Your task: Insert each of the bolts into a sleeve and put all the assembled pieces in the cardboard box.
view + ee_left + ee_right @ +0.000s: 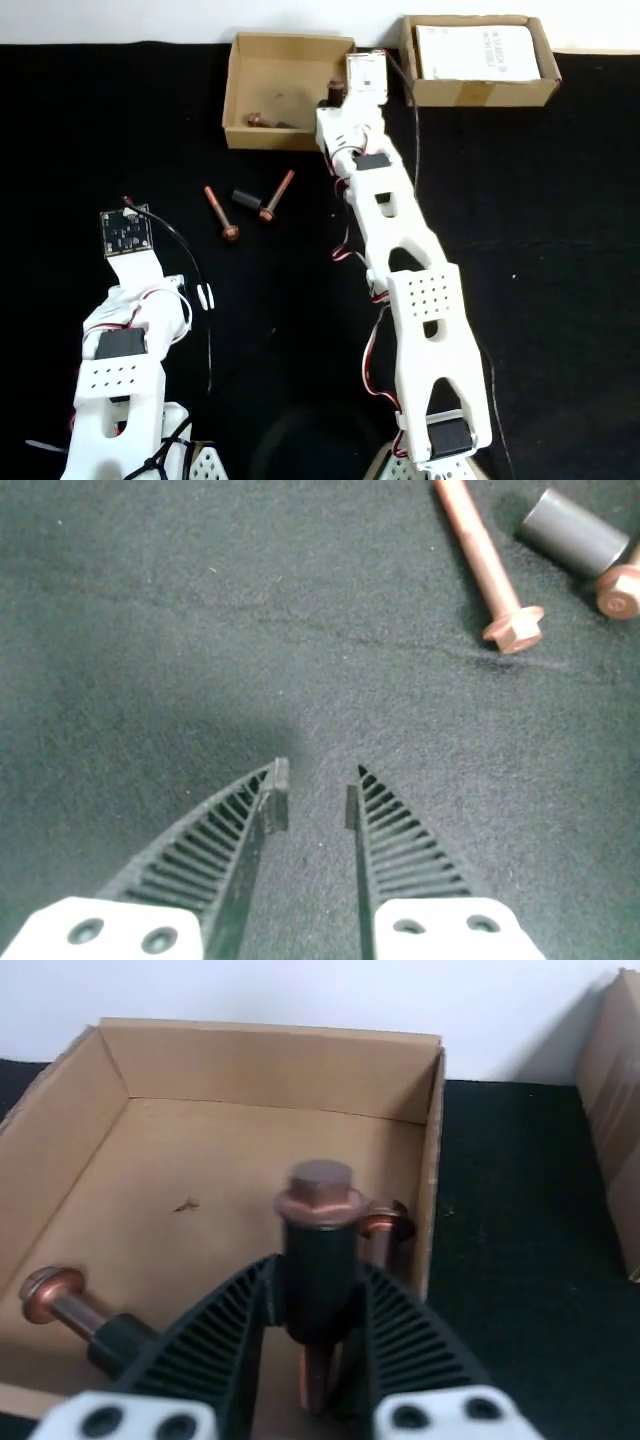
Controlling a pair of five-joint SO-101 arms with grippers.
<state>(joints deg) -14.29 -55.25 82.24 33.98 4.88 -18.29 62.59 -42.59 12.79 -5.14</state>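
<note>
Black table (100, 120), bolt (218, 212), sleeve (246, 199), second bolt (277, 195), cardboard box (280, 85), another box (480, 93)

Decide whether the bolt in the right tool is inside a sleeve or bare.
Inside. The bolt has its head above the black sleeve and its shank below it.

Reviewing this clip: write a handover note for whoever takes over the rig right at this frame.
Left gripper: open, empty, over the mat, short of the loose parts.
Right gripper: shut on an assembled bolt-and-sleeve, held upright at the cardboard box, near one wall.
Done: one assembled piece lies in the box. A copper head sits behind the held one; I cannot tell whether it is sleeved.
On the mat: two bare bolts with one sleeve between them.
To do: release the held piece, sleeve the loose bolts, box them.
</note>
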